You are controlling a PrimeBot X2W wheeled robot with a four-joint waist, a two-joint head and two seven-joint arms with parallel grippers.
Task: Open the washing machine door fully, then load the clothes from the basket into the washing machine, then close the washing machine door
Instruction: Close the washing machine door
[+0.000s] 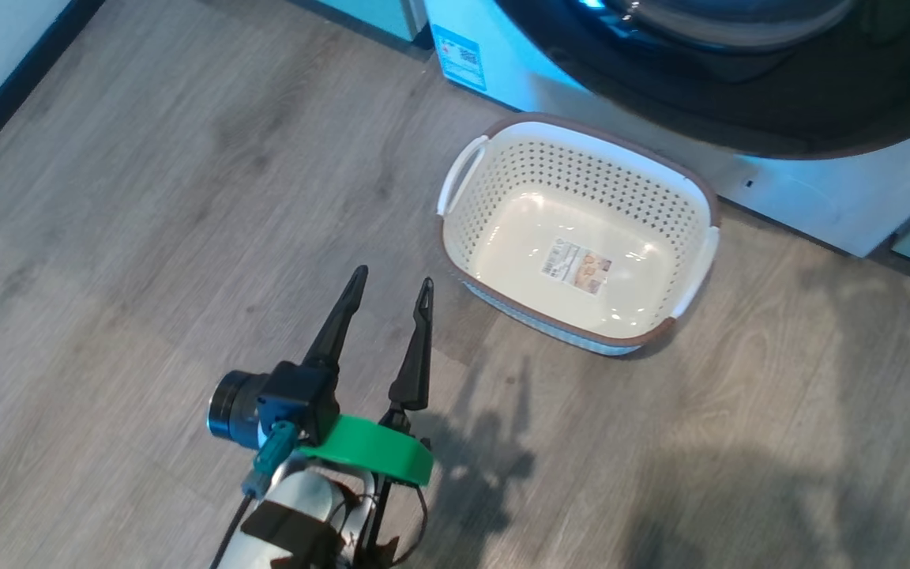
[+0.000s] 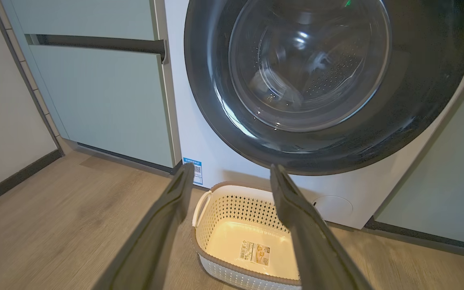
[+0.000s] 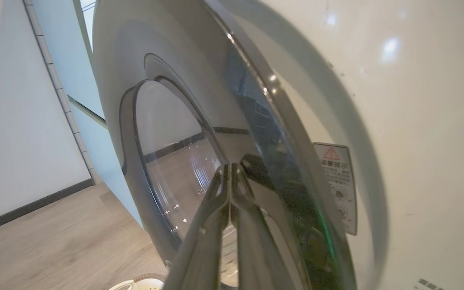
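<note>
The washing machine [image 2: 199,133] stands white on the wood-look floor [image 1: 147,237], between pale green cabinets [image 2: 103,100]. Its door [image 2: 417,100], round with a wide glossy black rim and a clear bulging glass centre, lies flat or nearly flat against the front; whether it is latched cannot be told. Through the glass the steel drum shows, and a pale shape [image 2: 274,90] lies low inside it, too blurred to tell what it is.

The basket [image 1: 471,229] sits upright on the floor just in front of the machine, below the door's lower edge, with its bare cream bottom in plain sight.

The left claw [image 1: 392,278] hangs over the floor near the basket's left end, apart from it, its two dark fingers spread wide and holding nothing.

The right claw [image 3: 230,167] is up at the door. Its fingers are pressed tight together with nothing between them, and their tips are at the glossy rim beside the glass. Their reflection sits right next to them; contact cannot be told.

A small round white cover [image 2: 332,207] sits low on the machine's front. A warning sticker [image 3: 336,181] is beside the door's edge, a blue sticker [image 1: 459,55] at the lower corner, and a label [image 1: 576,267] on the basket's bottom.
</note>
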